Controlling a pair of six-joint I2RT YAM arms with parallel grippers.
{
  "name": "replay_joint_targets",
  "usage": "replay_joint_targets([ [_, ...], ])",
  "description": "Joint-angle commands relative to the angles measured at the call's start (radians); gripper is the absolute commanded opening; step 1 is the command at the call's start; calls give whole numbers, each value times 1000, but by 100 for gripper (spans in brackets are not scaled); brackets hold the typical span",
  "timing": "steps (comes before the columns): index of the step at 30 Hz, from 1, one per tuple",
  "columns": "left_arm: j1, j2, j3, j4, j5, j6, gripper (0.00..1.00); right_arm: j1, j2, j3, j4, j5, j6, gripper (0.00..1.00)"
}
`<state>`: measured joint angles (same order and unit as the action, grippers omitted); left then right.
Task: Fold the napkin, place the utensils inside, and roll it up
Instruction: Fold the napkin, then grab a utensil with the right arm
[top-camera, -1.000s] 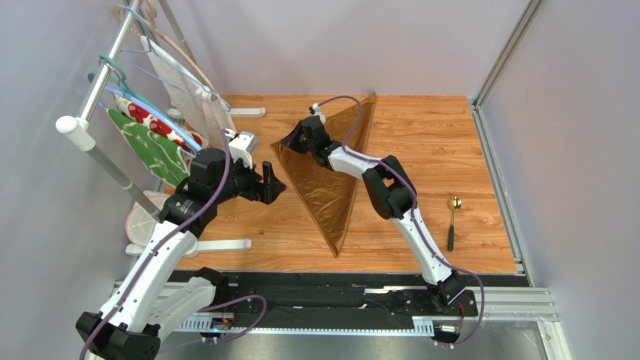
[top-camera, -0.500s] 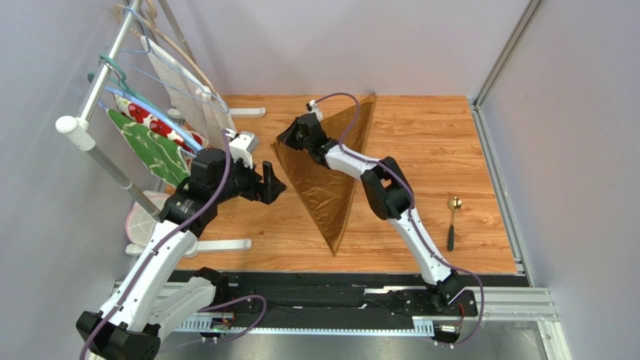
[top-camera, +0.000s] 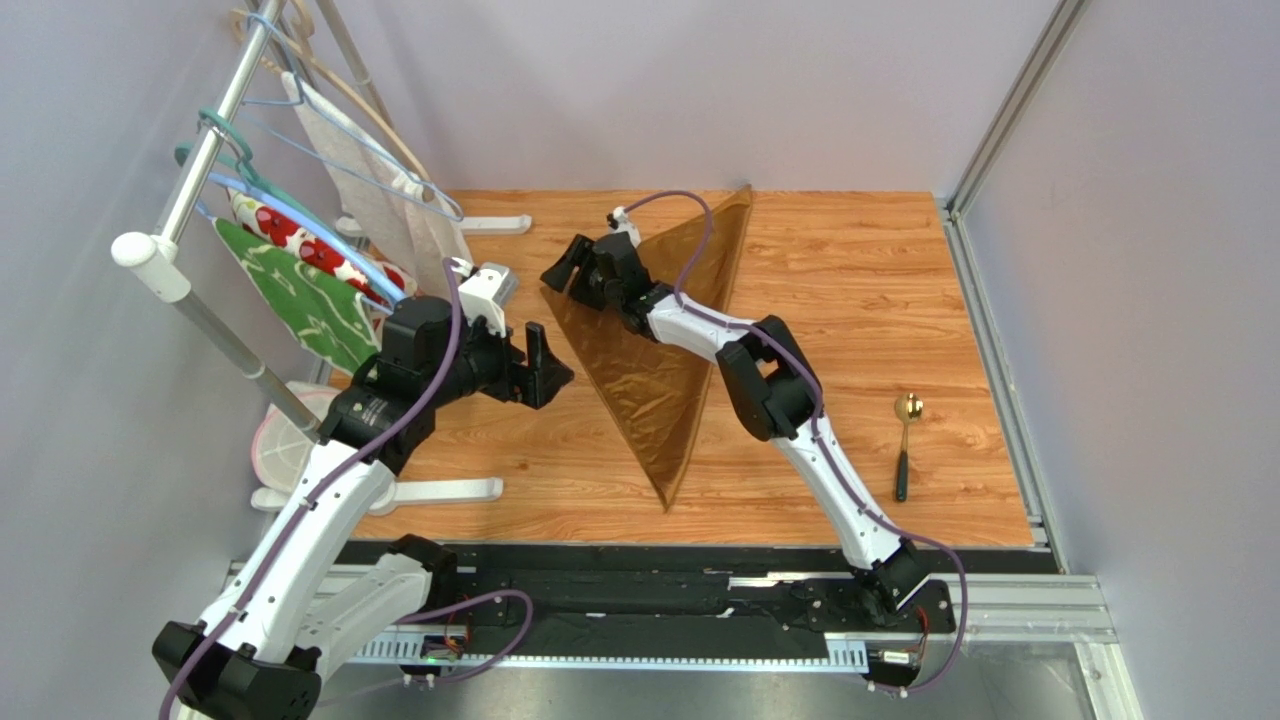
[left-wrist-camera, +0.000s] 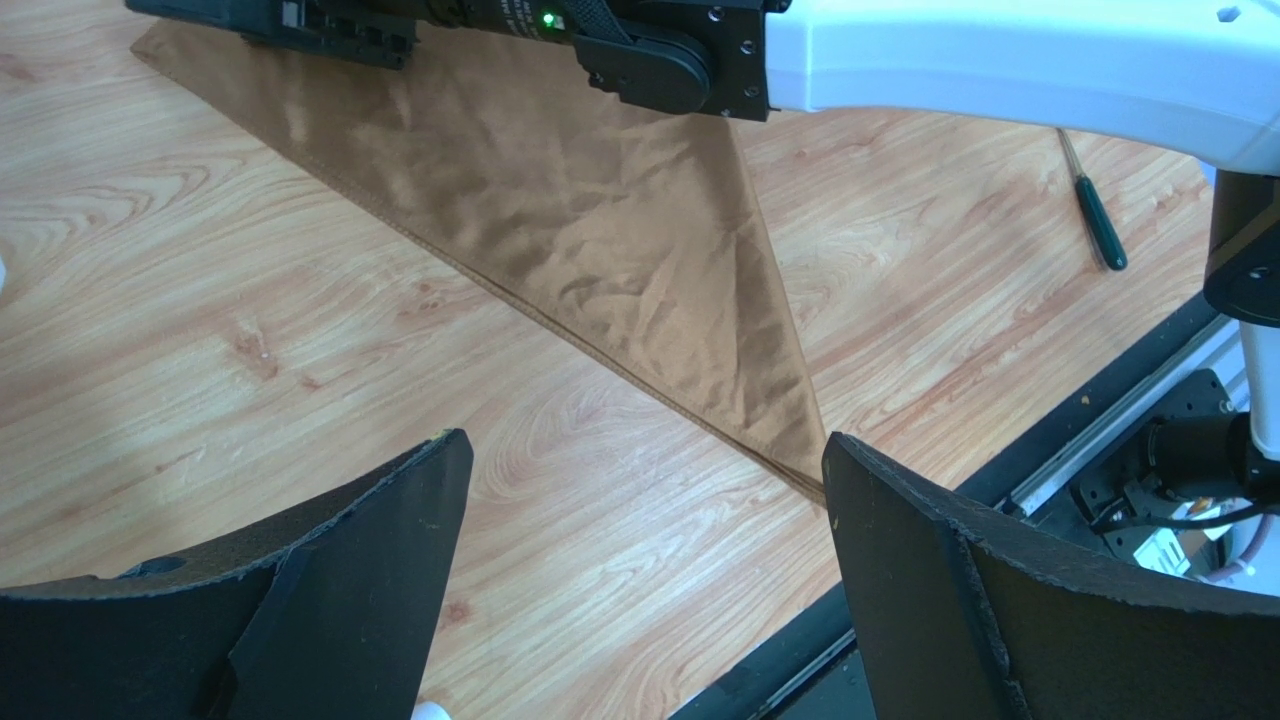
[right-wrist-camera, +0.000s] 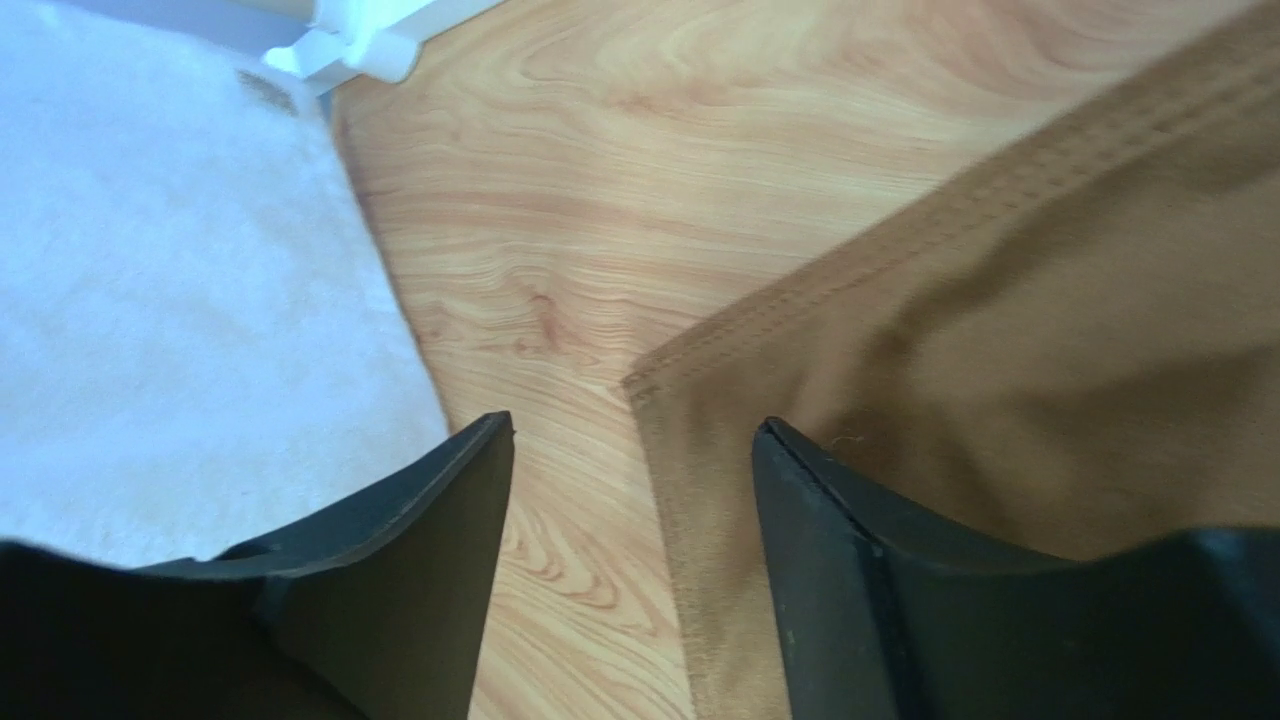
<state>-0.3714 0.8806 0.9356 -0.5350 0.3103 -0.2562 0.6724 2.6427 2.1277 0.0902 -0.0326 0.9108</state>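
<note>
Inspector: Lying flat on the table, folded to a triangle, the napkin is found with one corner directly under the right pincer, whose jaws are parted on nothing.
Reviewer: Hazards?
Inspector: That corner could be snagged and the fold dragged open if the pincer is lowered carelessly. The left pincer, spread wide and empty, is held near a short edge.
Reviewer: Surroundings?
Inspector: One utensil is noted well apart from both pincers. A rack hung with cloths stands close behind the left pincer; contact is possible.
</note>
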Motion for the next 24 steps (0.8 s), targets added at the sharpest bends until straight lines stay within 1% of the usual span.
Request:
replay_joint_targets([
  [1, 5, 9, -1, 20, 19, -11, 96, 7, -68, -4, 62, -33, -68, 66],
  [2, 5, 12, -1, 18, 21, -11, 96, 4, -113, -26, 65, -29, -81, 66],
  [4, 5, 17, 0, 15, 24, -11, 96, 0, -171, -121, 86, -17, -111, 67],
  [5, 5, 20, 2, 13, 24, -11, 96, -13, -234, -164, 97, -18, -119, 67],
  [6, 5, 21, 2, 15, 26, -11, 96, -20, -268, -249, 120, -23, -127, 67],
  [8, 5, 23, 2, 15, 27, -9, 96, -48, -346, -351, 131, -23, -161, 67],
  [9, 5, 24, 2, 15, 26, -9, 96, -60, -421, -398, 132, -13, -173, 67],
  [10, 5, 23, 2, 13, 24, -9, 96, -74, -461, -492, 125, -12, -199, 67],
  [11, 6, 24, 2, 17, 26, -11, 96, -106, -496, -526, 111, -15, -213, 67],
  [12, 6, 24, 2, 15, 26, -9, 96, -123, -559, -564, 67, -19, -225, 67],
  [13, 6, 26, 2, 13, 26, -8, 96, -140, -587, -619, 40, -17, -239, 67],
  [15, 6, 27, 2, 13, 21, -6, 96, -191, -645, -676, -21, -4, -294, 67],
  [16, 6, 31, 0, 12, 21, -2, 95, -204, -693, -699, -45, 11, -312, 67],
  [18, 6, 31, -1, 10, 26, 2, 95, -247, -736, -750, -130, 66, -357, 66],
  [19, 6, 32, -1, 13, 26, 6, 94, -263, -768, -767, -145, 71, -368, 66],
  [21, 6, 34, -3, 13, 23, 3, 94, -313, -791, -799, -202, 65, -386, 63],
  [22, 6, 34, -3, 13, 18, 5, 94, -336, -808, -807, -231, 62, -391, 59],
  [24, 6, 31, -4, 12, 13, 5, 94, -411, -877, -850, -327, 71, -420, 57],
])
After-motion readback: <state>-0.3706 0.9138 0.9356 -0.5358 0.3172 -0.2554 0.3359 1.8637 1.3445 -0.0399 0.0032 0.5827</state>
